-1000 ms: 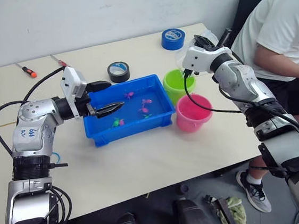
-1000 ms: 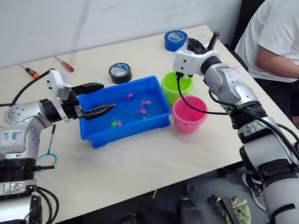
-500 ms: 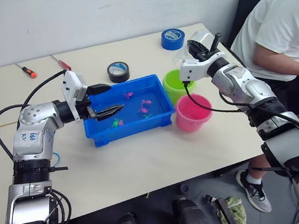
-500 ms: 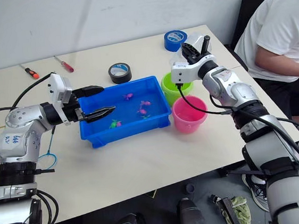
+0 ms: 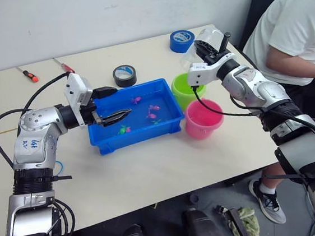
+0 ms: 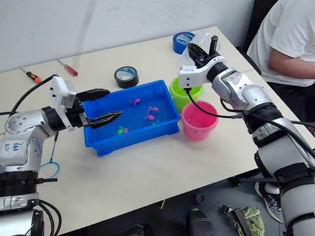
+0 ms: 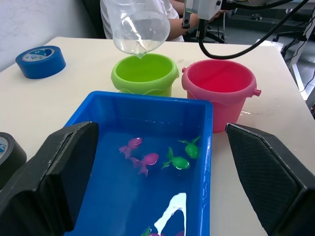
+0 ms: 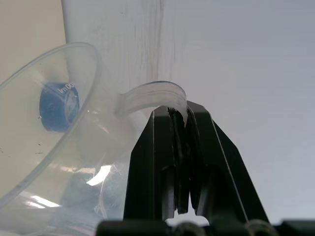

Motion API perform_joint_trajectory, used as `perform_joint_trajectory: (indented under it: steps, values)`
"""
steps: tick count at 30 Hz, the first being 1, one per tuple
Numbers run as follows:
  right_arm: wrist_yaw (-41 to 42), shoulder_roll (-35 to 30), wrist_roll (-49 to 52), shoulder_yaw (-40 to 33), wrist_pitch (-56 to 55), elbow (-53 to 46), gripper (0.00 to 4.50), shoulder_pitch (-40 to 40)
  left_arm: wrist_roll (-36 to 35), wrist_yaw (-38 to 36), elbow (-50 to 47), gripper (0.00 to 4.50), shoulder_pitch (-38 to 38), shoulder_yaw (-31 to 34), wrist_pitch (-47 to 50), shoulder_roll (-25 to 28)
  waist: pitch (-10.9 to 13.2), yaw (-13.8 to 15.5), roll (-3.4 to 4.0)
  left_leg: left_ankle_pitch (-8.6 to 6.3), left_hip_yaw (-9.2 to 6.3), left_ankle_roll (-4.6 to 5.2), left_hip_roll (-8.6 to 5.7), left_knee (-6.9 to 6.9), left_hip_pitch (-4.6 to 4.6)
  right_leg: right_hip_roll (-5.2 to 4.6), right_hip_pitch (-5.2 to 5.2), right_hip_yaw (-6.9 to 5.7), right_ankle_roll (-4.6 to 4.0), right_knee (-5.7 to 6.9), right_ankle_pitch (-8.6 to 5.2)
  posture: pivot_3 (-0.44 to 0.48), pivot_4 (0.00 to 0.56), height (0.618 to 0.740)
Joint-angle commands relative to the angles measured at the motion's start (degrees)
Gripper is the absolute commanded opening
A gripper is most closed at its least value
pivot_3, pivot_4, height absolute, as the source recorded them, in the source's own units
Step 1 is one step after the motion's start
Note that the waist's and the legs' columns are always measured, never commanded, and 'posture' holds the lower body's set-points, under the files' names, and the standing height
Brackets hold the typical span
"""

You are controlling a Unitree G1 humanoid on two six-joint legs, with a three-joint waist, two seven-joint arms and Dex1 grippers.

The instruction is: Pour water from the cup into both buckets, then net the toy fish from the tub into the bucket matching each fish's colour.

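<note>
One clear cup [image 7: 140, 25], clamped by its handle in the right pincer [image 8: 179, 147], hangs tipped with its lip directly above the green bucket [image 7: 144, 73]; the pink bucket [image 7: 219, 88] stands just beside, nearer the right arm. Counted in the blue tub [image 7: 203, 147] on the worktop: two pink fish [image 7: 143, 161], two green fish [image 7: 178, 161] in plain sight, perhaps more at the near edge. Left pincer [image 5: 111, 103] hovers over the tub, fingers apart, empty.

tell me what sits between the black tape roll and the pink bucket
The blue tub with toy fish lies between the black tape roll and the pink bucket, in the left eye view.
</note>
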Motion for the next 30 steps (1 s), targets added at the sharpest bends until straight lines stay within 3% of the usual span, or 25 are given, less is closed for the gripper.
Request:
perform_joint_trajectory:
  steps: [1,11,17,22,30]
  values:
    - [-1.06,-0.44,1.05,-1.45,-0.08,-0.58,0.01,-2.45,-1.37,0.18,-1.74,4.5,0.31,2.07,-0.13,0.51,0.0,0.0,0.0,0.0,0.0,0.0,0.0,0.0,0.0,0.0,0.0,0.0,0.0,0.0,0.0,0.0,0.15,0.731]
    - [9.66,2.98,27.32,-21.57,8.79,-3.6,0.01,2.27,-2.27,0.17,-1.48,4.5,-0.08,2.27,0.78,0.52,0.0,0.35,0.0,0.02,-0.03,0.02,0.01,0.03,0.0,-0.01,0.09,-0.04,0.0,0.09,0.0,0.0,0.15,0.731]
    - [11.64,4.89,45.52,-38.71,26.16,-12.26,0.01,8.33,-1.99,-0.42,0.01,4.5,-1.43,1.92,0.59,0.33,0.0,0.38,0.0,0.04,-0.07,0.0,0.02,0.04,0.01,0.01,0.09,-0.04,0.01,0.09,0.0,0.0,0.15,0.731]
    - [5.96,9.48,58.33,-52.28,36.28,-18.62,0.01,15.42,-1.69,-0.78,0.89,4.5,-2.33,1.21,0.39,-0.37,0.0,0.3,0.0,0.04,-0.08,0.0,0.02,0.04,0.02,0.02,0.11,-0.04,0.01,0.07,0.0,0.0,0.15,0.731]
    - [0.39,16.1,68.81,-61.48,39.08,-16.63,0.01,18.85,-1.4,-1.07,1.29,4.5,-2.96,0.89,0.37,-0.89,0.0,0.1,0.01,0.1,0.0,-0.04,0.02,0.02,0.09,0.05,0.03,0.06,0.01,0.06,0.0,0.0,0.15,0.731]
